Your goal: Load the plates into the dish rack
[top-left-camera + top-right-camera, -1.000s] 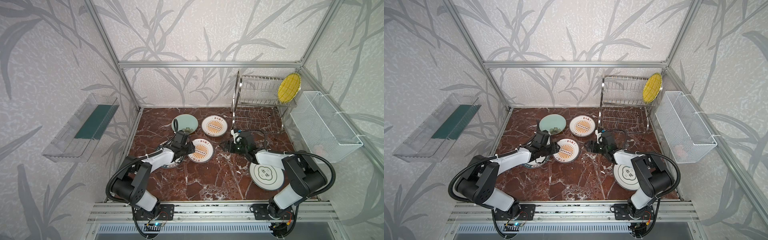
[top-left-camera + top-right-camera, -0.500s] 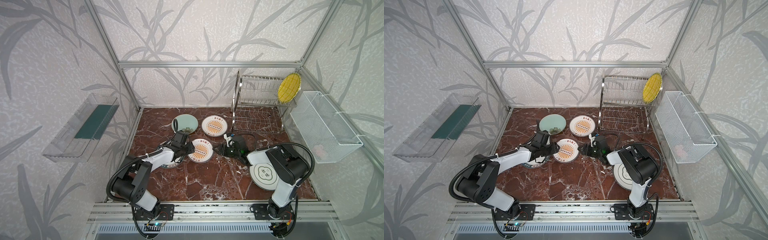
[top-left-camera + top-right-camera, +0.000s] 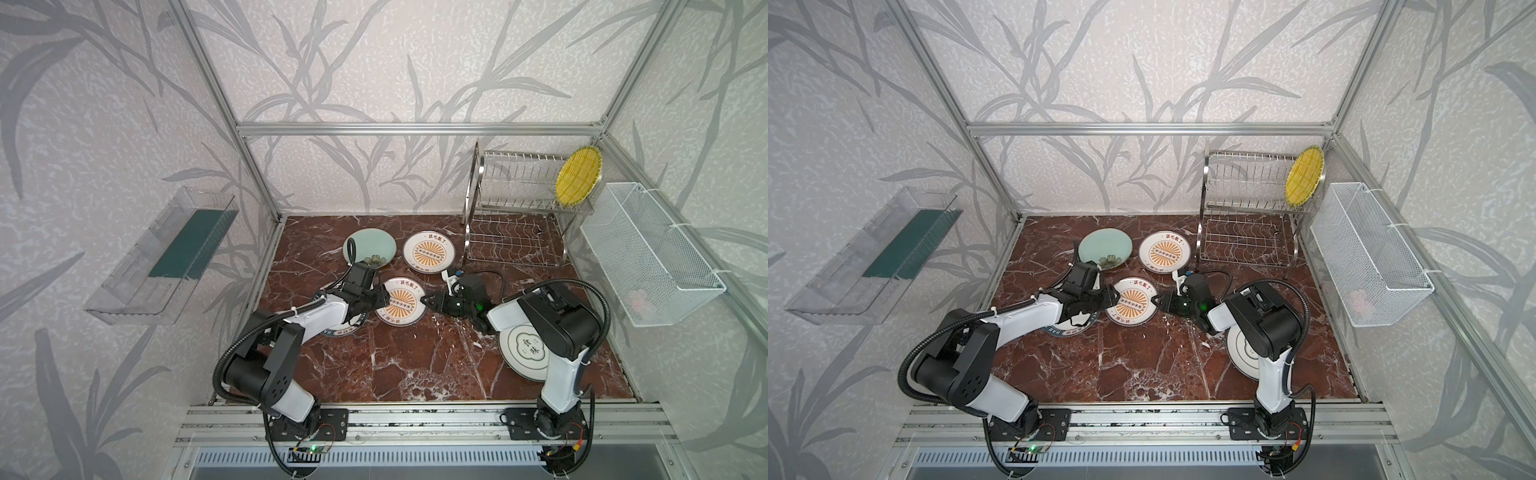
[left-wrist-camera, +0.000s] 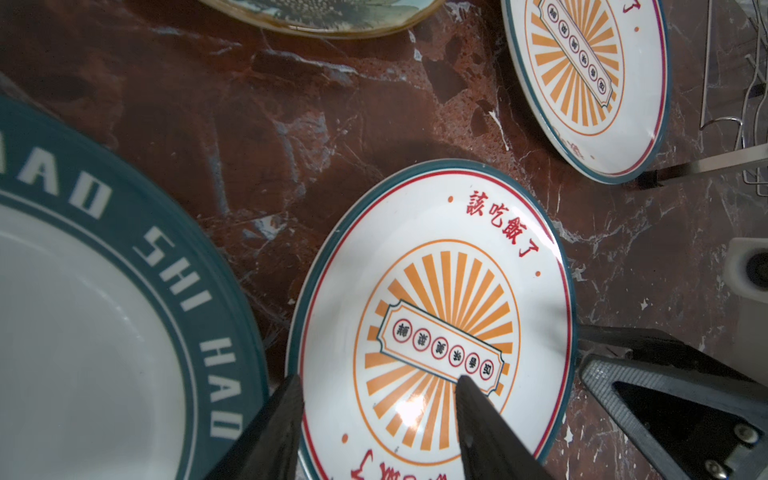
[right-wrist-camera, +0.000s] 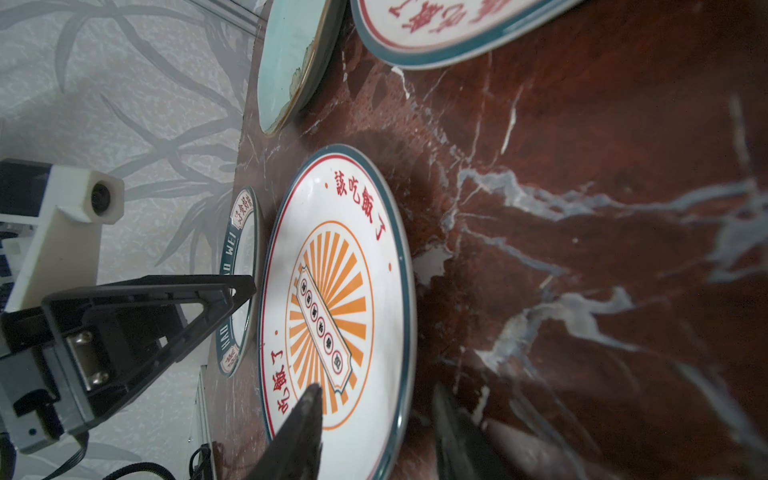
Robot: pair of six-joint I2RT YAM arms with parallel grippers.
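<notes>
A white plate with an orange sunburst [image 3: 401, 306] [image 3: 1132, 306] lies mid-table, seemingly a little tilted. My left gripper [image 3: 384, 300] [image 4: 376, 380] is open astride its left rim, one finger over the face and one outside. At the right rim my right gripper [image 3: 428, 300] [image 5: 377, 390] is also open, with the rim between its jaws. A second sunburst plate [image 3: 429, 252] and a pale green plate [image 3: 370, 246] lie behind. My left arm partly covers the teal-rimmed plate [image 3: 345, 330]. The cloud-emblem plate [image 3: 524, 348] lies by my right arm. A yellow plate [image 3: 578, 176] stands in the dish rack [image 3: 515, 208].
A white mesh basket [image 3: 648, 253] hangs on the right wall and a clear plastic tray [image 3: 166, 253] on the left wall. Aluminium frame posts border the red marble floor [image 3: 415, 365]. The rack's lower tier [image 3: 511, 245] stands close behind the right gripper.
My right gripper has slid left to the near sunburst plate's right rim and its jaws have narrowed. The left gripper has hardly moved.
</notes>
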